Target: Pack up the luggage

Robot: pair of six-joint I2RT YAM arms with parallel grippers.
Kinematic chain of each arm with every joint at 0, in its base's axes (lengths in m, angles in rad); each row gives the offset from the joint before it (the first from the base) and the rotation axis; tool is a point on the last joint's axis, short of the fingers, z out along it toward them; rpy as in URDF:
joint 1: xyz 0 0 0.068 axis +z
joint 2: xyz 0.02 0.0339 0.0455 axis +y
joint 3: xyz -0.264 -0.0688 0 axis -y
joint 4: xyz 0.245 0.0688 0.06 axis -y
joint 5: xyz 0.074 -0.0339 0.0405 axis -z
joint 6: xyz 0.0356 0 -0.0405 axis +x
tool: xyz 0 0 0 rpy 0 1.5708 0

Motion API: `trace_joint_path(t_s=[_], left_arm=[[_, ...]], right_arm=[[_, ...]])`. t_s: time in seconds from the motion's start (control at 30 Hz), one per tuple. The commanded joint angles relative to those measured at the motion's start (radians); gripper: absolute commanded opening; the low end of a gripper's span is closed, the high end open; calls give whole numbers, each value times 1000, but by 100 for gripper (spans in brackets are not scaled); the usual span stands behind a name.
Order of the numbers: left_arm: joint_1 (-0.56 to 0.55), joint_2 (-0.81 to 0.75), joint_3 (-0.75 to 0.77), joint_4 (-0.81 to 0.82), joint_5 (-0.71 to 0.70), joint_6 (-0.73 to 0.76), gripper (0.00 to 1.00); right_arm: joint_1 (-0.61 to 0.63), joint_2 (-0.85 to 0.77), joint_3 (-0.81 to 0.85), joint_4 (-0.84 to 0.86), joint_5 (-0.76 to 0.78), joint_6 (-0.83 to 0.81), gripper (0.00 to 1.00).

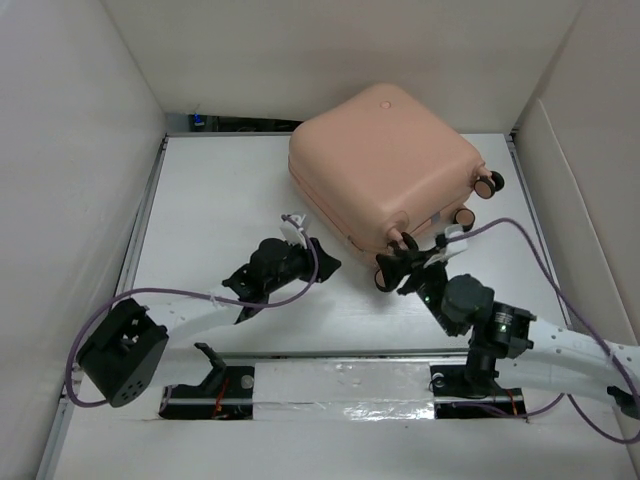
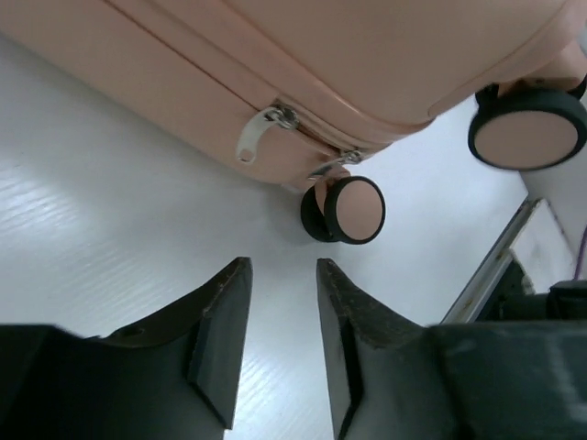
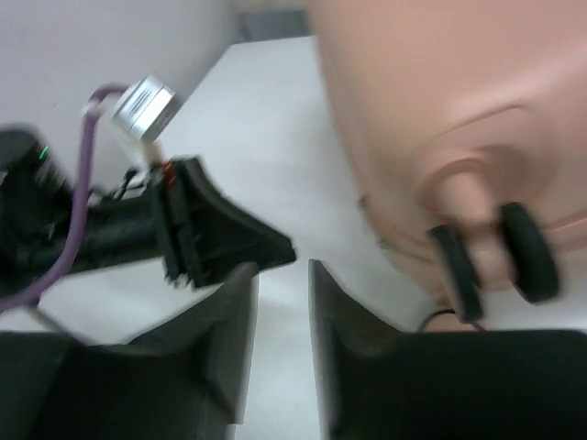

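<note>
Cropped at top edge of left wrist view: luggage (image 2: 385, 55), with only lower shell and zipper seam (image 2: 275, 110) showing. Cut by right edge there: far wheel (image 2: 527, 128). Smeared by blur across right wrist view: luggage shell, twin wheel (image 3: 495, 261), left gripper (image 3: 271, 247). Unclear from top view whether right gripper (image 1: 396, 263) touches luggage corner. Too small to identify: blue item (image 1: 199, 121) at back wall. Lost past right frame edge: right arm (image 1: 590, 355).

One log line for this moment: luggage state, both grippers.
luggage: closed, lying flat | left gripper: open, empty, facing zipper pull | right gripper: open, empty, near wheel
</note>
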Motion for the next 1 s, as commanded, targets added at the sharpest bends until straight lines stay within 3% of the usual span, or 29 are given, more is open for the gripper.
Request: trace_joint_path(t_s=[0.0, 0.03, 0.13, 0.23, 0.6, 0.8, 0.9, 0.93, 0.97], left_arm=[[-66, 49, 84, 81, -18, 77, 34], [-105, 72, 101, 73, -37, 90, 40], [-132, 134, 167, 33, -97, 114, 49], [-132, 184, 210, 32, -107, 133, 50], [-132, 355, 351, 16, -126, 179, 49], [-132, 414, 411, 9, -126, 189, 46], [-132, 435, 434, -8, -132, 202, 38], [-132, 437, 437, -11, -132, 206, 32], [-132, 446, 439, -10, -135, 211, 29]], right_arm=[[-99, -18, 140, -381, 39, -70, 53], [-167, -1, 163, -409, 15, -112, 72], [-307, 66, 235, -491, -116, -187, 88], [-375, 114, 269, -546, -217, -225, 92], [-571, 302, 270, -414, -527, -421, 90], [-665, 375, 272, -333, -612, -447, 78], [-677, 395, 277, -316, -662, -461, 53], [-677, 393, 271, -307, -665, -461, 34], [-677, 392, 266, -296, -669, -456, 26]])
